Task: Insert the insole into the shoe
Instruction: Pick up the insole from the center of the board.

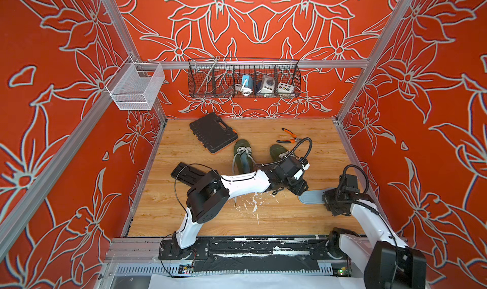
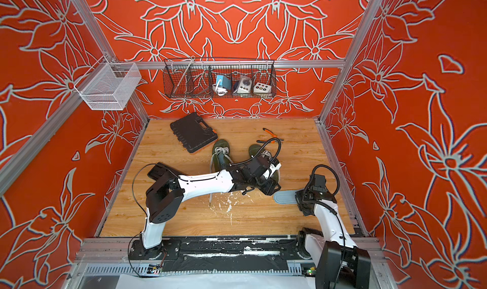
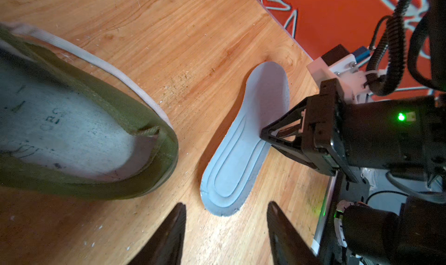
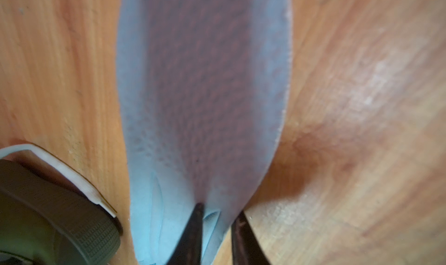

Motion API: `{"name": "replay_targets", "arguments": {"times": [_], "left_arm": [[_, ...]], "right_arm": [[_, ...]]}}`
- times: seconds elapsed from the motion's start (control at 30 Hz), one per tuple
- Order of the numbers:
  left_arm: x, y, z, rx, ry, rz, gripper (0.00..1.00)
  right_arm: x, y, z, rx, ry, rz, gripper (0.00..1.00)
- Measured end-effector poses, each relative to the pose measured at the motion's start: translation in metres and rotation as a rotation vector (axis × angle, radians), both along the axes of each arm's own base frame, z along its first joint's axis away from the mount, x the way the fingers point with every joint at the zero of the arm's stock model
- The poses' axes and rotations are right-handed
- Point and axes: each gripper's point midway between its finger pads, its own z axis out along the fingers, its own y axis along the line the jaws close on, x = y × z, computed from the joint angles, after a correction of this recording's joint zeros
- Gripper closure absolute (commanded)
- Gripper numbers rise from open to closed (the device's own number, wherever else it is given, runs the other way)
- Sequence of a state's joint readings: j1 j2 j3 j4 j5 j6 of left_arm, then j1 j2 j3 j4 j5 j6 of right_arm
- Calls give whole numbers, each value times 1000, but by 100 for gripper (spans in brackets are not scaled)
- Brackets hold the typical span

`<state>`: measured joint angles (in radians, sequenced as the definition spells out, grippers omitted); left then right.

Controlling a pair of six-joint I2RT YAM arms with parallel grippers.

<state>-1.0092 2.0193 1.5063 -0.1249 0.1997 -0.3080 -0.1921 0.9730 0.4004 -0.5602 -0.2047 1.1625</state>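
Right gripper [image 3: 263,133] pinches the insole [image 3: 246,140] by its side edge. The insole's long axis runs crosswise to the shoe [image 3: 72,121], just beside the heel. Left gripper [image 3: 226,204] is open and empty, near the insole's end.

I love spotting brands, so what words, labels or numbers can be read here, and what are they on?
Nothing reads clearly.
Inside the shoe: faint dark printing on the lining, too blurred to read.
On the white box in the wire basket: markings too small to read.
The insole and tool case: no lettering visible.
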Motion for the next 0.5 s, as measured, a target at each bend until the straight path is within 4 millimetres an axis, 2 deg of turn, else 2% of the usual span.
{"name": "replay_targets", "arguments": {"times": [0.1, 0.3, 0.37, 0.5], "left_arm": [[1, 1, -1, 7, -5, 7, 45], [5, 6, -2, 22, 6, 25, 42], [9, 8, -2, 20, 17, 36, 41], [25, 20, 7, -3, 36, 77, 39]], "right_arm": [[1, 1, 1, 2, -10, 7, 100], [5, 1, 11, -15, -52, 47, 100], [11, 0, 20, -30, -77, 76, 100], [33, -4, 58, -89, -179, 152, 100]]}}
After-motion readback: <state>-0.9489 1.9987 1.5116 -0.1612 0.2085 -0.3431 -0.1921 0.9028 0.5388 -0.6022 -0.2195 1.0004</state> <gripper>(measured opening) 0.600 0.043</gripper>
